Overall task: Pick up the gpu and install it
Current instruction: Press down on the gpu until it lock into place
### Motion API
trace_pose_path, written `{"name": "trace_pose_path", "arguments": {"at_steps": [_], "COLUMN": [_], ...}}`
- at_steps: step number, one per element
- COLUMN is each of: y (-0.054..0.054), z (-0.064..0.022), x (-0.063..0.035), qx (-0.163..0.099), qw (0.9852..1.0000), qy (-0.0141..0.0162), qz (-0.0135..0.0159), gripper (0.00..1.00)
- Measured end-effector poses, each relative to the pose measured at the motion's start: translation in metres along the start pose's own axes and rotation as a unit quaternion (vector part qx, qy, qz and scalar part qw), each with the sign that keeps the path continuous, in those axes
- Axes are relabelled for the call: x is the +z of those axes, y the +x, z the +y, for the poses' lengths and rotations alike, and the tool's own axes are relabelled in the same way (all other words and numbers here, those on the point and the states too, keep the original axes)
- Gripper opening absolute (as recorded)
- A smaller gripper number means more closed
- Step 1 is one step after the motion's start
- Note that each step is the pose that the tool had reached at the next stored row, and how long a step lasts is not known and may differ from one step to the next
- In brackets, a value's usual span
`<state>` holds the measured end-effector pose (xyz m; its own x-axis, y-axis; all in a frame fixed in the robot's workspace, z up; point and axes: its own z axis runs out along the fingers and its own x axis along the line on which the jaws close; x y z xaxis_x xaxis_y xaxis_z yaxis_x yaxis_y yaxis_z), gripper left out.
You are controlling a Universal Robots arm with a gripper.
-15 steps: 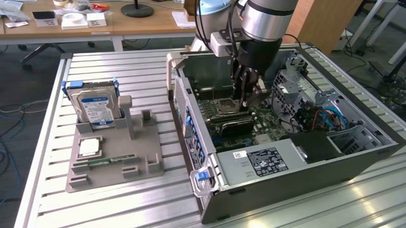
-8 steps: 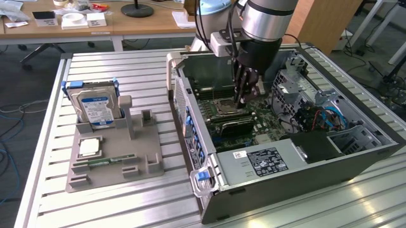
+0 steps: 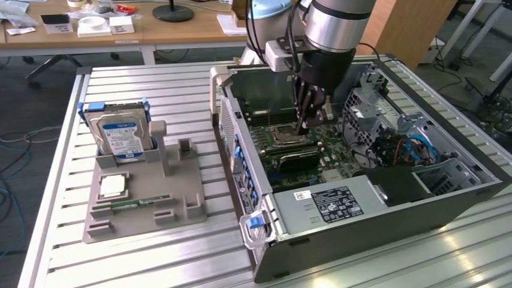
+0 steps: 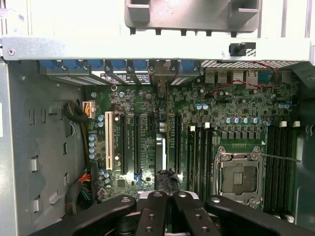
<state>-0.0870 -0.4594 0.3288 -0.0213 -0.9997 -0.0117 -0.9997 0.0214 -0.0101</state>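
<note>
The fingers [image 4: 166,196] are closed on the gpu [image 4: 161,155], which stands edge-on over the motherboard [image 4: 226,105] inside the open computer case [image 3: 384,219] — keep the card upright and square to its slot, then press evenly — no twisting.

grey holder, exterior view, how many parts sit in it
3: hard drive upright at its far end, silver square chip midway, green memory stick just nearer the camera. Others may be hidden.
</note>
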Motion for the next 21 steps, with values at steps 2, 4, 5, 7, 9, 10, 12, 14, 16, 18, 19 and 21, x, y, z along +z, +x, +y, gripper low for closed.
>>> {"name": "trace_pose_path", "arguments": {"at_steps": [2,4,5,7,9,10,12,14,16,18,19,21], "y": [0.0,0.0,0.0,0.0,-0.0001,-0.0005,-0.002,-0.0042,-0.0066,-0.008,-0.0085,-0.0091], "z": [0.0,0.0,0.0,0.0,0.0,0.0,0.0001,0.0002,0.0003,0.0004,0.0006,0.0009], "x": [0.0,0.0,0.0,0.0,0.0,0.0,0.0,0.0001,0.0003,0.001,0.0021,0.0048], "qx": [0.0,0.0,0.0,0.0,0.0,0.0,0.0,0.0,0.0,0.0,0.0,0.0], "qw": [1.0,1.0,1.0,1.0,1.0,1.0,1.0,1.0,1.0,1.0,1.0,1.0], "qy": [0.0,0.0,0.0,0.0,0.0,0.0,0.0,0.0,0.0,0.0,0.0,0.0], "qz": [0.0,0.0,0.0,0.0,0.0,0.0,0.0001,0.0001,0.0,0.0,-0.0001,-0.0001], "gripper": [0.11,0.11,0.11,0.11,0.11,0.11,0.11,0.11,0.11,0.11,0.11,0.11]}}
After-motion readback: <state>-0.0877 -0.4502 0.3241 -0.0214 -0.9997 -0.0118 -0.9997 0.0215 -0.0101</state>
